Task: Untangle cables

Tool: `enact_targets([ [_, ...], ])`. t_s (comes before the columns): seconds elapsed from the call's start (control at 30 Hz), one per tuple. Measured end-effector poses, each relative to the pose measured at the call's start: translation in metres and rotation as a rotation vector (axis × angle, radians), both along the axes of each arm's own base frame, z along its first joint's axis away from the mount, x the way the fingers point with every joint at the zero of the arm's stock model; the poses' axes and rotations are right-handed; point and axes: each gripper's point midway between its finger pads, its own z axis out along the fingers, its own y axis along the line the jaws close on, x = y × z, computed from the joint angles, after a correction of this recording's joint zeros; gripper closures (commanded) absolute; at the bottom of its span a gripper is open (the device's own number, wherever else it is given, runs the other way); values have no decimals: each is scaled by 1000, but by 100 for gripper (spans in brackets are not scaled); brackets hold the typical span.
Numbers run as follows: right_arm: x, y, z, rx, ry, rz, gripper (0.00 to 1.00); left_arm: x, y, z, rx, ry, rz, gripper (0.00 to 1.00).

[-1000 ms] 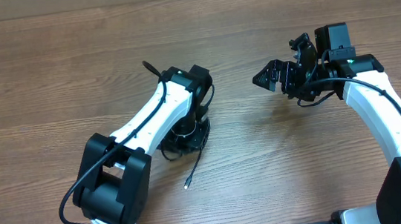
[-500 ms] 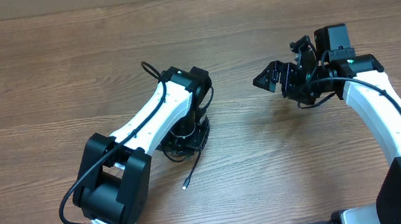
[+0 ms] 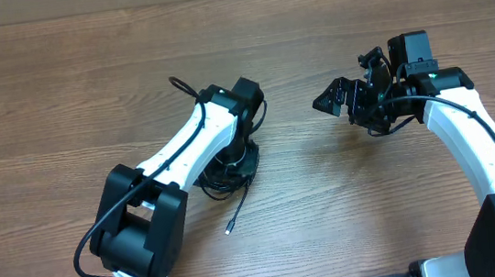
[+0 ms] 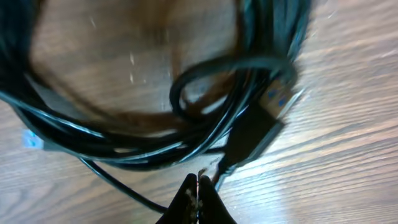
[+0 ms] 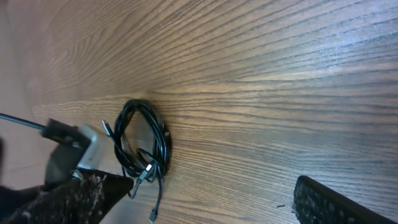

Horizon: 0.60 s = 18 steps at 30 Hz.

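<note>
Our left hand (image 4: 197, 198) is pinched shut just over the cables (image 3: 226, 172), coiled on the desk (image 3: 58, 85) beneath it, perhaps nipping one strand; our right hand (image 3: 345, 82) gapes empty, well apart rightward.

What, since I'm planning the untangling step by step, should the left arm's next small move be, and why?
Probably lift the left gripper slightly: its jaws are shut at the edge of the coiled thin black cables, and whether a strand is pinched is unclear; a small lift would show.
</note>
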Motion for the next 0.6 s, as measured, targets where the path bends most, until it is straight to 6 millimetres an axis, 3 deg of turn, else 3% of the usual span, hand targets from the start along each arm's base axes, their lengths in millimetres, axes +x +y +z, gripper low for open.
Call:
enact_targets([
  [0.2,-1,0,-1,-1,7,0,0,-39,21,-20,71,119,6,87],
  [0.33,-1,0,-1,-3,6,-1,0,-70,42,-15,156,241,11,78],
  [0.4,-1,-1,-1,-4,6,-1,0,-70,47,-14,168,245,20,79],
  [0.53,-1,-1,-1,-4,6,-1,0,-58,57,-17,163,223,68,94],
  [0.6,-1,-1,-1,-4,6,-1,0,-50,63,-19,150,209,108,96],
])
